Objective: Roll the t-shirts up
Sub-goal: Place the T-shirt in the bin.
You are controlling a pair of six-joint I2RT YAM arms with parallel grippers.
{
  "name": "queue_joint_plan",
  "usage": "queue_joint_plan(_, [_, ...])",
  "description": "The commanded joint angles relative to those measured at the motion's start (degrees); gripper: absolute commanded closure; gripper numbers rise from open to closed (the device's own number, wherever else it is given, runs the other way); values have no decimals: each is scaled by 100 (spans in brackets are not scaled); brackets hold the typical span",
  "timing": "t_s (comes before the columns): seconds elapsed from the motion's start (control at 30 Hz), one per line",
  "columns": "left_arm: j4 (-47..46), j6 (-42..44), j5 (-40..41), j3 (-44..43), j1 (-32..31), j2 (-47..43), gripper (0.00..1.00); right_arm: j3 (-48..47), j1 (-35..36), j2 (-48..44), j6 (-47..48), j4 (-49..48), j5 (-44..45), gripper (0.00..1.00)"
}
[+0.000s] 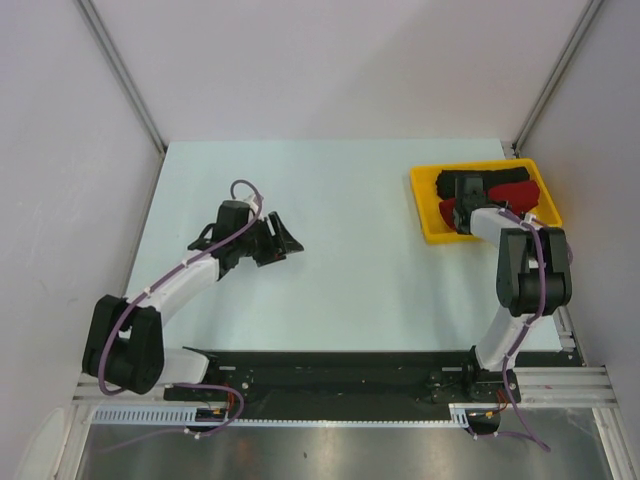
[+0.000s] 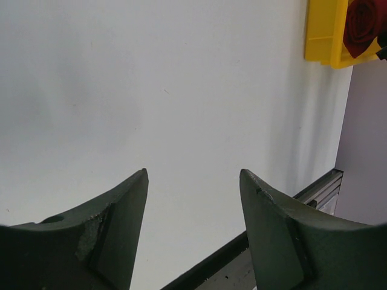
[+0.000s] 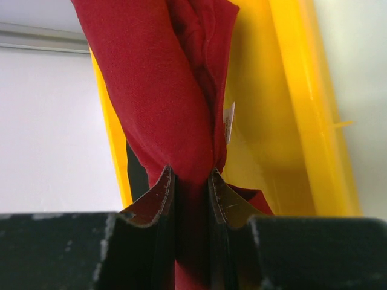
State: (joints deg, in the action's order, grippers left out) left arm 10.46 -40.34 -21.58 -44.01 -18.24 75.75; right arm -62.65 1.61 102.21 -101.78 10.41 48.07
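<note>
The deep red t-shirt (image 1: pixel 513 192) lies bunched in the yellow tray (image 1: pixel 429 229) at the back right, with the black t-shirt (image 1: pixel 447 183) behind it along the tray's back. My right gripper (image 1: pixel 466 190) is over the tray, shut on a fold of the red t-shirt (image 3: pixel 163 109), which stretches up from between the fingers (image 3: pixel 158 196); a sliver of black cloth (image 3: pixel 136 175) shows behind. My left gripper (image 1: pixel 285 240) is open and empty over the bare table at the left middle; its view (image 2: pixel 193 175) shows only tabletop between the fingertips.
The yellow tray's wall (image 3: pixel 302 121) stands close on the right of my right gripper. The tray's corner (image 2: pixel 323 36) shows far off in the left wrist view. The table's front rail (image 1: pixel 330 365) runs between the arm bases.
</note>
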Motion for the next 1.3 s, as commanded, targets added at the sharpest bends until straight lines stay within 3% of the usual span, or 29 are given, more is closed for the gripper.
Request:
queue_joint_plan(0.0, [-106, 193, -135, -319, -22, 133, 33, 192, -125, 254, -149, -1744, -131, 100])
queue_joint_plan(0.13, [-175, 149, -179, -354, -22, 239, 33, 218, -310, 527, -264, -2069, -342, 100])
queue_joint_plan(0.17, [-211, 132, -188, -345, -30, 265, 33, 279, -319, 632, -316, -2200, -430, 93])
queue_joint_plan(0.33, [-211, 158, -188, -345, -31, 283, 33, 368, -354, 774, -728, -2369, -623, 74])
queue_joint_plan(0.5, [-246, 167, -223, -345, -30, 300, 33, 420, -372, 905, -773, -2641, -738, 66])
queue_joint_plan(0.63, [-264, 175, -258, -354, -22, 335, 33, 421, -380, 871, -774, -2676, -747, 51])
queue_joint_plan(0.7, [-290, 175, -276, -354, -31, 336, 32, 412, -389, 835, -730, -2615, -738, 49])
queue_joint_plan(0.93, [-343, 149, -311, -336, -22, 336, 32, 403, -389, 624, -721, -2149, -773, 12])
queue_joint_plan(1.03, [-360, 140, -346, -328, -31, 336, 32, 385, -389, 537, -694, -1868, -791, 1])
queue_joint_plan(1.27, [-404, 105, -364, -328, -22, 318, 32, 237, -398, 405, -686, -1035, -931, 0])
